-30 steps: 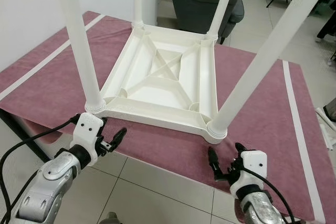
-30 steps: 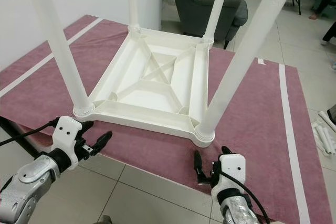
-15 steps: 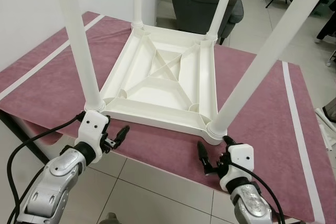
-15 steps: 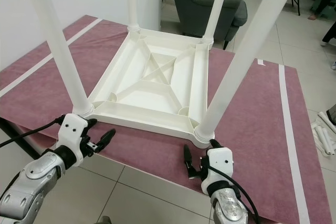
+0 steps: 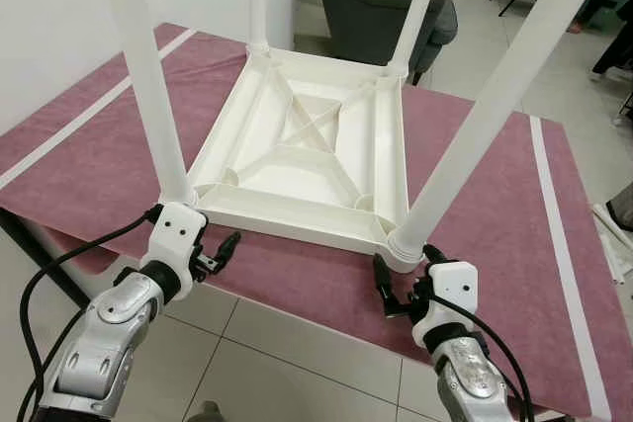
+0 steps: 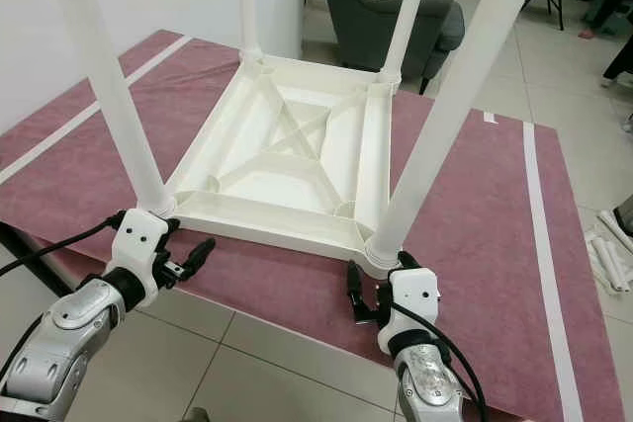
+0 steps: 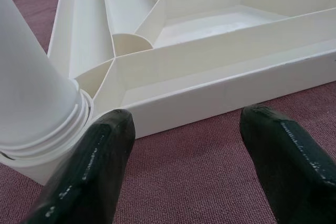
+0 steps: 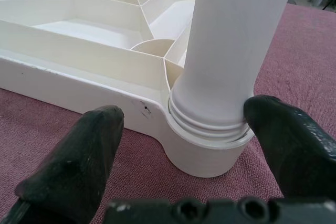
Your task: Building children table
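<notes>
Now both grippers come to the upside-down children table (image 5: pixel 307 145), lying on the red cloth (image 5: pixel 495 214).

Left gripper (image 5: pixel 210 256) and right gripper (image 5: pixel 398 289), fingers apart, sit at its near corners, probably to grasp it for turning over.

No readable text, label, brand, number or sign is seen, none on the white upturned table (image 5: pixel 307 160), none on its legs, none on the maroon cloth (image 5: pixel 495 214), none on the grippers' white housings.
</notes>
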